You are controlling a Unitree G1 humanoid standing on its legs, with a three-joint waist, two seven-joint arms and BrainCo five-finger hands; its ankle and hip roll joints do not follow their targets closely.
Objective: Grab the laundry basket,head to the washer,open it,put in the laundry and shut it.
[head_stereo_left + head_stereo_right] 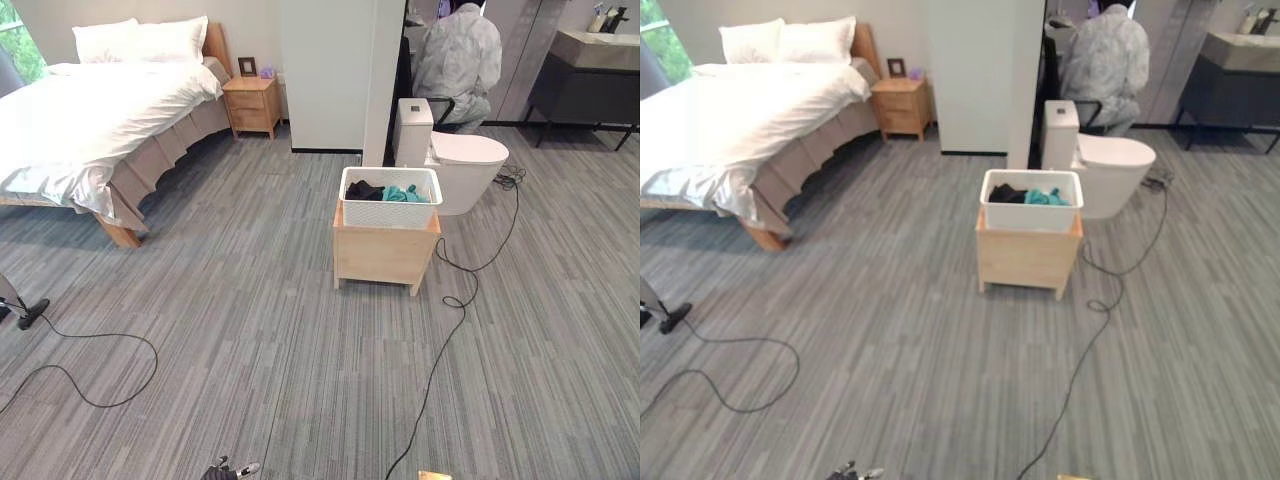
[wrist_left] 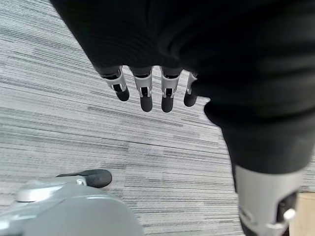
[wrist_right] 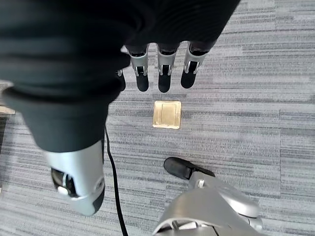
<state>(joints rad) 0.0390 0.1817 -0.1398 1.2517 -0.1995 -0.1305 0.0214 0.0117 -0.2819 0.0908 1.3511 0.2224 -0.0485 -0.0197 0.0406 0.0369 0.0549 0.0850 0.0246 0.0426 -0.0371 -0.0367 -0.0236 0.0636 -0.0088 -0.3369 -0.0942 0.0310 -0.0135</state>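
The right wrist view shows a brass floor plate (image 3: 167, 114) under the right hand (image 3: 162, 59), fingers relaxed, apart; left hand (image 2: 147, 83) likewise. Ahead, the white laundry basket (image 1: 390, 210) sits on a wooden cabinet (image 1: 385, 255), toilet (image 1: 465, 165) behind.

Two head cameras, set side by side, look down and forward from standing height across a grey carpet (image 1: 250, 330); both take in the same room, with a white laundry basket (image 1: 390, 198) on a wooden stand (image 1: 385, 255) mid-distance, a bed (image 1: 90, 125) beyond on the left and a toilet (image 1: 1110, 170) behind the basket; the left wrist camera looks straight down past the left hand (image 2: 147, 88) at carpet, from close; the right wrist camera does likewise past the right hand (image 3: 162, 69), catching a brass floor plate (image 3: 167, 114).
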